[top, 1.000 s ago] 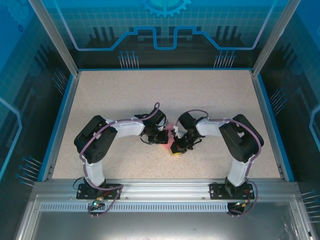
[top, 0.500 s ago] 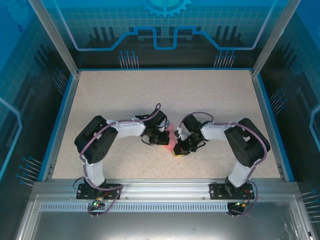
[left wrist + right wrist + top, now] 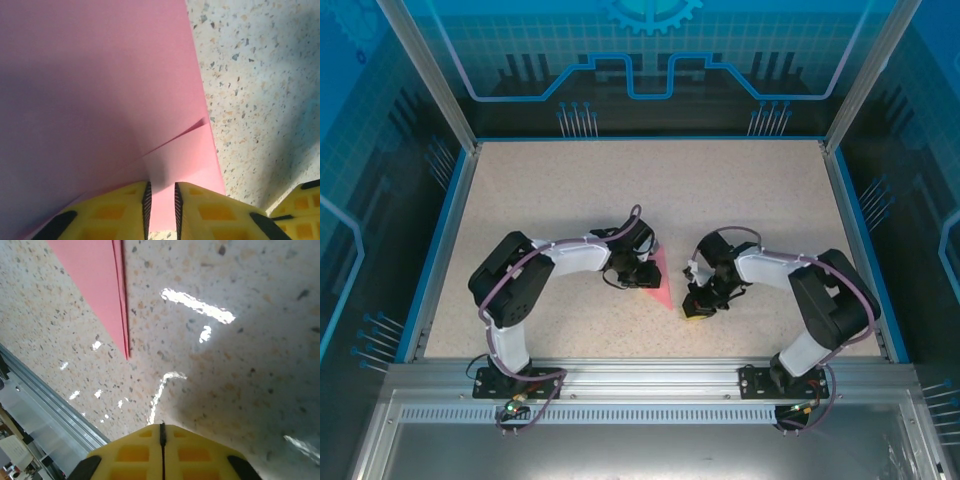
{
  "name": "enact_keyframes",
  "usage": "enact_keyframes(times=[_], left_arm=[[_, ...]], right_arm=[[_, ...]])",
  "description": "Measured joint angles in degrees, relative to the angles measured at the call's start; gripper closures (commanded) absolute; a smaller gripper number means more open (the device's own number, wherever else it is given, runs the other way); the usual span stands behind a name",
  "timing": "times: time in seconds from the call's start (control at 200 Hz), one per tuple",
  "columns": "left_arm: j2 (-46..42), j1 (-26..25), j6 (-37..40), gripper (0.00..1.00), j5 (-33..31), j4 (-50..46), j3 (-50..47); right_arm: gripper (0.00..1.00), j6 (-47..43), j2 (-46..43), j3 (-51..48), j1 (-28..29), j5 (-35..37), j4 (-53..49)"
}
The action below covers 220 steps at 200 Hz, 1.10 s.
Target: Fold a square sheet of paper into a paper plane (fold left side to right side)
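Observation:
The square sheet of paper lies folded as a slim pink paper plane (image 3: 661, 284) on the speckled table, its point toward the near edge. In the left wrist view the pink paper plane (image 3: 100, 100) spreads flat, with a crease running to its right edge. My left gripper (image 3: 161, 210) sits at its edge with the jaws a narrow gap apart; paper shows through the gap and nothing is pinched. From above, the left gripper (image 3: 644, 272) is at the plane's left side. My right gripper (image 3: 697, 306) is shut and empty, right of the tip. The plane's tip (image 3: 122, 340) lies just left of the right gripper (image 3: 161, 450).
The aluminium rail (image 3: 640, 375) runs along the near edge, also seen as a rail (image 3: 45, 395) in the right wrist view. Blue frame walls (image 3: 448, 235) border the table. Bare speckled table (image 3: 650, 190) stretches behind both arms.
My right gripper has slid right, off the paper, uncovering the plane's point. The left jaws have parted slightly. The left arm has stayed in place.

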Motion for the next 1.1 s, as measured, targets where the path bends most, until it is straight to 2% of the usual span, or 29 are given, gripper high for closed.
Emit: enact_keyframes(times=[0.125, 0.205, 0.315, 0.425, 0.575, 0.83, 1.1], left_arm=[[-4.96, 1.6, -1.2, 0.54, -0.15, -0.96, -0.15], [-10.45, 3.69, -2.03, 0.48, -0.04, -0.55, -1.29], [-16.74, 7.52, -4.33, 0.44, 0.48, 0.9, -4.96], [-18.43, 10.56, -7.17, 0.42, 1.42, 2.23, -9.25], [-17.16, 10.86, -10.62, 0.4, 3.1, 2.89, -13.38], [-14.21, 10.84, -15.04, 0.38, 6.19, 7.82, -14.73], [-12.02, 10.51, -16.48, 0.38, 8.52, 10.99, -14.71]], right_arm=[[0.66, -1.53, -0.85, 2.64, 0.0, 1.11, -0.63], [0.6, -2.36, -0.85, 4.87, 0.0, 1.55, 0.31], [0.52, -3.89, 0.37, 8.94, 0.0, 2.12, 1.75], [0.51, -5.7, 4.0, 13.38, 0.0, 2.16, 4.17], [0.59, -7.13, 10.16, 17.44, 0.0, 1.99, 5.84], [0.88, -8.17, 13.73, 18.53, 0.0, 1.57, 6.29], [0.92, -8.2, 13.73, 18.53, -0.09, 1.79, 6.29]])
